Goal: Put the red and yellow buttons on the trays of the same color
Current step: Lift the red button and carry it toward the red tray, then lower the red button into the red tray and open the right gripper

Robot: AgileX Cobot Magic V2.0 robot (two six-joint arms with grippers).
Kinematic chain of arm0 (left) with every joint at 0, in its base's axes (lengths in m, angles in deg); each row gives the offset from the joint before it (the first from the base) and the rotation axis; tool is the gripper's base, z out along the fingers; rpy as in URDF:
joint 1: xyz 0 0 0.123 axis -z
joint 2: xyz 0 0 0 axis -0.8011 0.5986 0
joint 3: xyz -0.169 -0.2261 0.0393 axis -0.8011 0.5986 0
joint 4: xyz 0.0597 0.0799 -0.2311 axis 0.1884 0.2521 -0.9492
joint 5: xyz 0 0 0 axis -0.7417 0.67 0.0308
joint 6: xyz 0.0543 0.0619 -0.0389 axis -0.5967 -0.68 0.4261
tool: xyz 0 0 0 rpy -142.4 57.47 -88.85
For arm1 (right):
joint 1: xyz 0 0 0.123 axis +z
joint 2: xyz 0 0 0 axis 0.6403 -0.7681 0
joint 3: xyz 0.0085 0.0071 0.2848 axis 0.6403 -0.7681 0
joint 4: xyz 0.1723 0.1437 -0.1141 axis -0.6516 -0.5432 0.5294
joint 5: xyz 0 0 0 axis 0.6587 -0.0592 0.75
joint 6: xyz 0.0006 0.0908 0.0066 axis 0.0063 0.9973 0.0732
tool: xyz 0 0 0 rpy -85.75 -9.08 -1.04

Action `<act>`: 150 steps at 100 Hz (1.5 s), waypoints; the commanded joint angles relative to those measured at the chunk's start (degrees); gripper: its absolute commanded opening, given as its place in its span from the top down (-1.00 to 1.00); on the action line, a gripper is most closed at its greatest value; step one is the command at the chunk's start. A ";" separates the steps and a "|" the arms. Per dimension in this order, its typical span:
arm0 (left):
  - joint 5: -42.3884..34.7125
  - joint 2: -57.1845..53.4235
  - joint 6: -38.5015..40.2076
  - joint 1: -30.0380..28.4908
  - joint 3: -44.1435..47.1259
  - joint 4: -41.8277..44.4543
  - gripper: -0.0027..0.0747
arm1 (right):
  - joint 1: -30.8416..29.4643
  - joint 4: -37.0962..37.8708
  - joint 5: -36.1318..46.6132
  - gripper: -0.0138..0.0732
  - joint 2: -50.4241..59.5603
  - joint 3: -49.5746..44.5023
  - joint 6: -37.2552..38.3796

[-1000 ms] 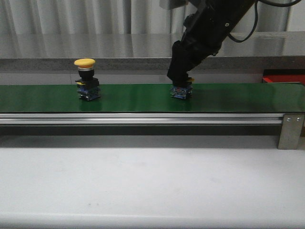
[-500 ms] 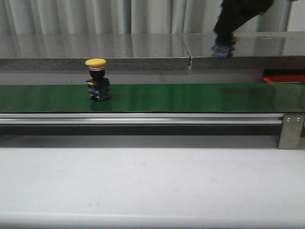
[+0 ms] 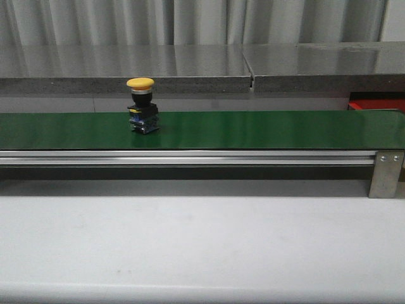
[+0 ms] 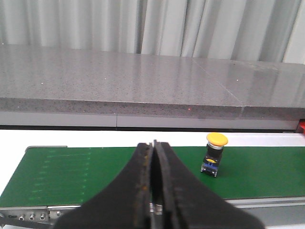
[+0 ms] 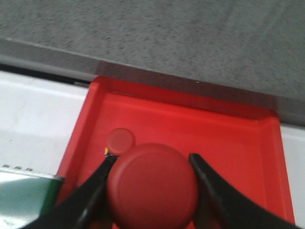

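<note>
The right gripper [image 5: 151,188] is clamped on a red button [image 5: 151,186], its 2 dark fingers [image 5: 90,191] pressed against either side of the round cap, which fills the lower middle of the right wrist picture. Below it lies the red tray [image 5: 228,143], and a 2nd red button [image 5: 119,140] already rests on the tray floor, just up and left of the held cap. The step in hand looks like the set-down. To do it well, I would lower the button straight onto bare tray floor to the right of the resting one — the cap nearly overlaps it in the picture, so a small shift toward the tray's centre should keep the 2 from knocking. Part the fingers only once the base is seated, or the top-heavy button may tip.

The left gripper [image 4: 152,191] sits pinched together with nothing between its fingers, at the bottom centre of its own view, above the green conveyor belt [image 3: 266,130]. The yellow button [image 3: 142,106] stands upright on that belt, left of centre in the front picture; only a sliver of the red tray [image 3: 376,101] shows at the right edge there.

Against the frame 0.5 s ago, the right arm has left the upper right of the front view entirely, and the yellow button has travelled a little rightward along the belt — 1.0 s ago it stood farther left again, while the arm was down at a button near mid-belt.
</note>
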 commanded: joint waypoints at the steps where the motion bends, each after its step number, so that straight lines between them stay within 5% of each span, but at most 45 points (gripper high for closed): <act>1: -4.08 0.48 0.20 0.35 -1.50 -0.78 0.98 | -2.39 -6.27 4.98 0.81 0.40 1.83 -0.62; 67: -4.08 0.48 0.20 0.35 -1.50 -0.78 0.98 | -0.41 -5.92 -0.52 0.81 -21.06 21.76 1.00; 150: -4.08 0.48 0.20 0.35 -1.50 -0.78 0.98 | 2.32 1.70 4.81 0.81 -30.13 24.79 1.20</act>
